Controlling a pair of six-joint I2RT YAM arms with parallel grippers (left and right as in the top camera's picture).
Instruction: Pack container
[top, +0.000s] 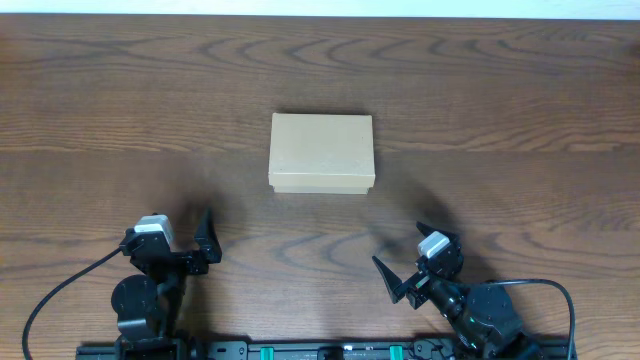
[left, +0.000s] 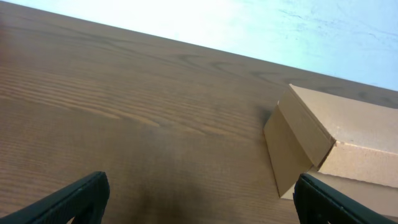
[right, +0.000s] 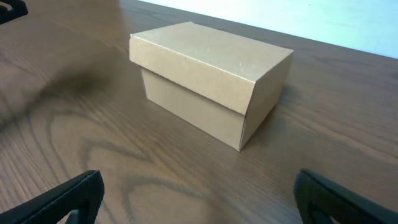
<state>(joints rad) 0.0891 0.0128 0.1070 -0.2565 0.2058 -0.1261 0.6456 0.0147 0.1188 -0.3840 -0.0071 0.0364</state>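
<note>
At the lower left of the overhead frame the left gripper (top: 178, 232) is held well above the table (top: 100, 100) with its jaws spread wide and nothing between them; its wrist view shows bare wood between the two finger ends.

Just above the centre of the frame, well apart from both arms, stands the container (top: 321, 152), lid down and overlapping the walls; nothing to go inside it shows in any view.

It looks like plain matte cardboard; probably light, fairly stiff, not slippery, yet its walls would dent under a hard squeeze and it may slide on the wood if pushed.

The lid's overhanging front lip, toward the bottom of the frame, seems the best purchase.

At the lower right the right gripper (top: 398, 243) is likewise splayed and empty, angled toward the box.
</note>
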